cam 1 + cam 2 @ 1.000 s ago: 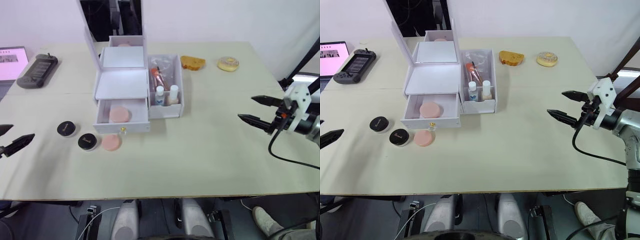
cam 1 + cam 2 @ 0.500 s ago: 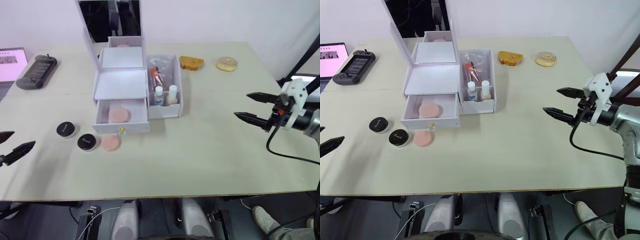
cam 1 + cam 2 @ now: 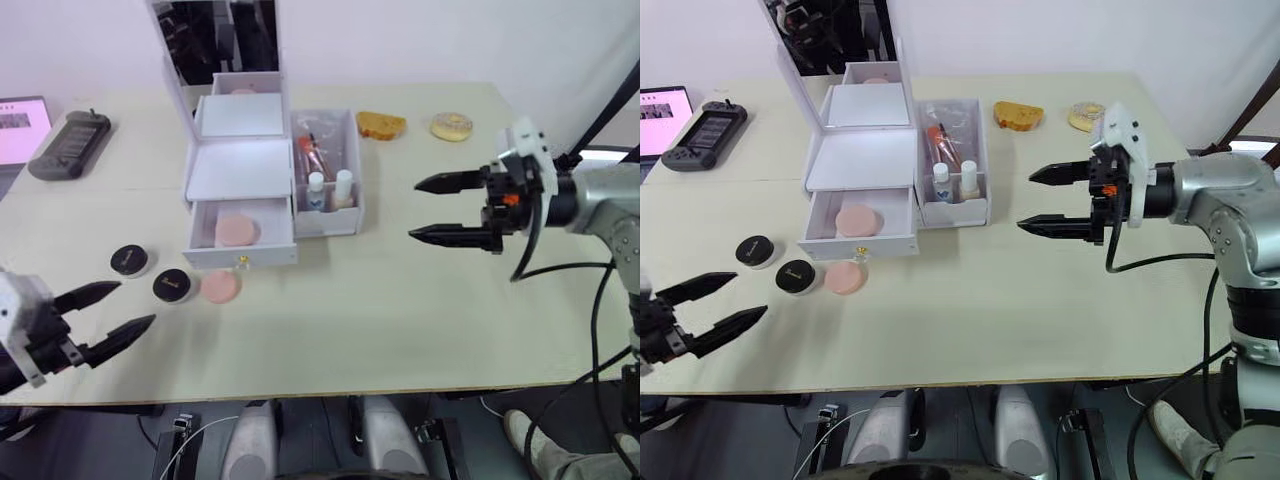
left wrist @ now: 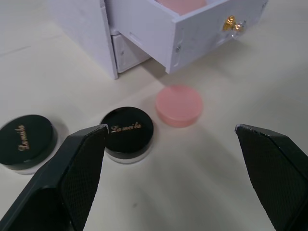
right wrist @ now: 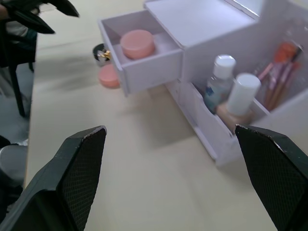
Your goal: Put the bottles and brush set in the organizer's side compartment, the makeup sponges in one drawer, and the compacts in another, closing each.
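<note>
The white organizer (image 3: 243, 168) stands at mid-table with its mirror lid up. One drawer (image 3: 240, 236) is pulled open and holds a pink makeup sponge (image 3: 237, 231). A second sponge (image 3: 220, 286) lies on the table in front, next to two black compacts (image 3: 172, 285) (image 3: 130, 261). In the side compartment (image 3: 352, 205) stand both white-capped bottles (image 3: 317, 190) (image 3: 343, 187), with the brush set (image 3: 315, 155) behind them. My left gripper (image 3: 135, 303) is open near the front edge, just short of the compacts. To the right of the organizer, my right gripper (image 3: 413, 210) hangs open and points toward it.
A dark game console (image 3: 68, 145) and a lit screen (image 3: 22, 125) sit at the far left. A piece of bread (image 3: 384, 125) and a doughnut (image 3: 452, 127) lie at the back right. The drawer's gold knob (image 4: 231, 23) sticks out toward the loose sponge.
My right gripper has swung left toward the organizer's side compartment. My left gripper has come in from the table's left side toward the compacts. Nothing on the table moved.
</note>
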